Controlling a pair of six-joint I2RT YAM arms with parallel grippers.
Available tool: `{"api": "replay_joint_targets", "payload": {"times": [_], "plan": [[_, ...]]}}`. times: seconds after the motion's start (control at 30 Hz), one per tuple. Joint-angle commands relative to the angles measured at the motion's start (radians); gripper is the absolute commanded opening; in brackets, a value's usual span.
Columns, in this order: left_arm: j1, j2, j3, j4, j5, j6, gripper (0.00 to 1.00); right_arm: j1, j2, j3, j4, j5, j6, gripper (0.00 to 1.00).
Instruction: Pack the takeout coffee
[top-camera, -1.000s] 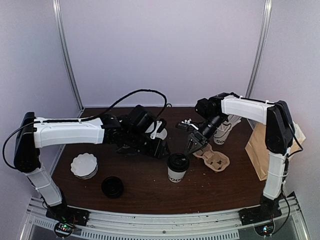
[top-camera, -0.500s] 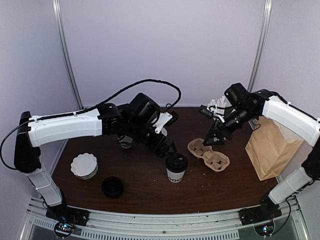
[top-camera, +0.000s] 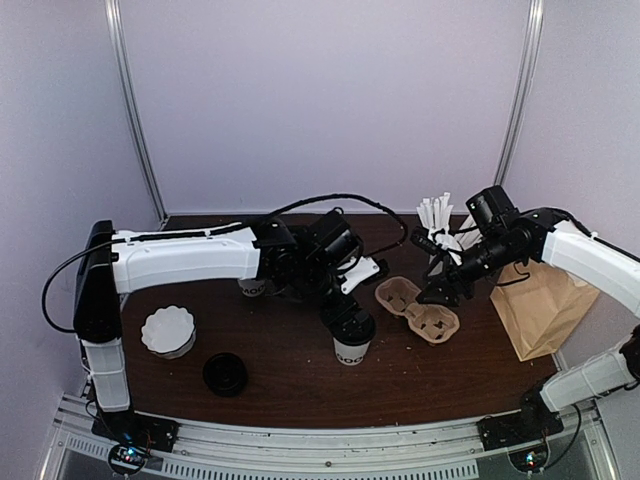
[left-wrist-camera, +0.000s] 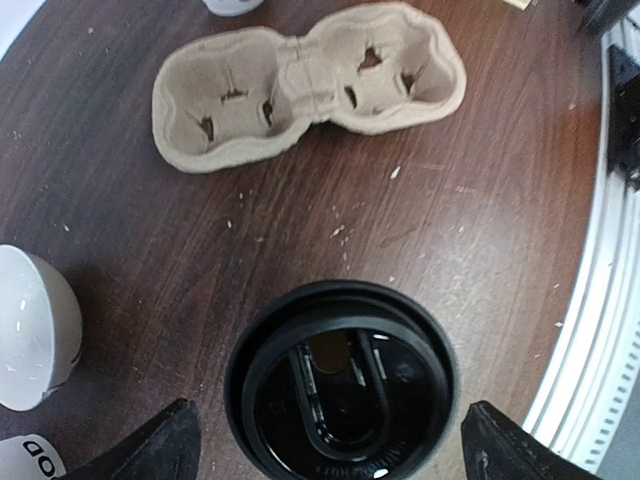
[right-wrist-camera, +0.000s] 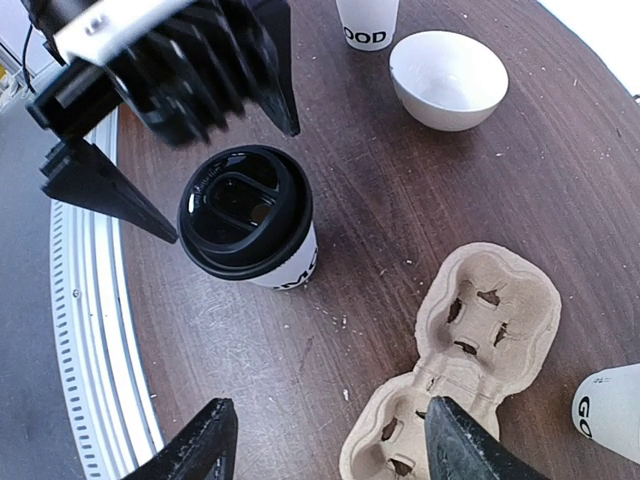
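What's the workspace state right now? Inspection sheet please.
Surface: dark wooden table, pale crumbs scattered.
Job's things: takeout coffee upright, lid on, beside the pulp carrier, not in it.
Clutter: paper bag, white bowl, loose black lid, lidless cup, cup of sticks.
Grippers: left gripper open, straddling the coffee's lid, not touching; right gripper open, empty.
Cables: black cable loops over the left arm.
Surroundings: plain walls, metal rail at near edge.
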Motion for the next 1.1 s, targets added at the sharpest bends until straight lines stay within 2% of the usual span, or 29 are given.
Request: {"api": "replay_joint_targets", "payload": {"times": [0.0,0.13,0.63,0.77,1.07], "plan": [[0.004,0.022,0.041,-0.023,-0.026,0.031,0.95,-0.015,-0.015,-0.013,0.037,-0.003,-0.023,0.68],[0.003,0.053,0.059,-0.038,-0.015,0.035,0.93,-0.016,-0.007,-0.014,0.032,-0.008,-0.031,0.68],[0.004,0.101,0.104,-0.082,0.044,0.007,0.75,-0.017,0.015,-0.015,0.027,-0.002,-0.039,0.68],[0.003,0.072,0.114,-0.093,0.008,-0.004,0.7,-0.017,0.02,-0.014,0.027,0.001,-0.038,0.68],[0.037,-0.059,0.124,-0.221,-0.141,-0.011,0.7,-0.02,0.021,-0.016,0.028,0.008,-0.036,0.68]]}}
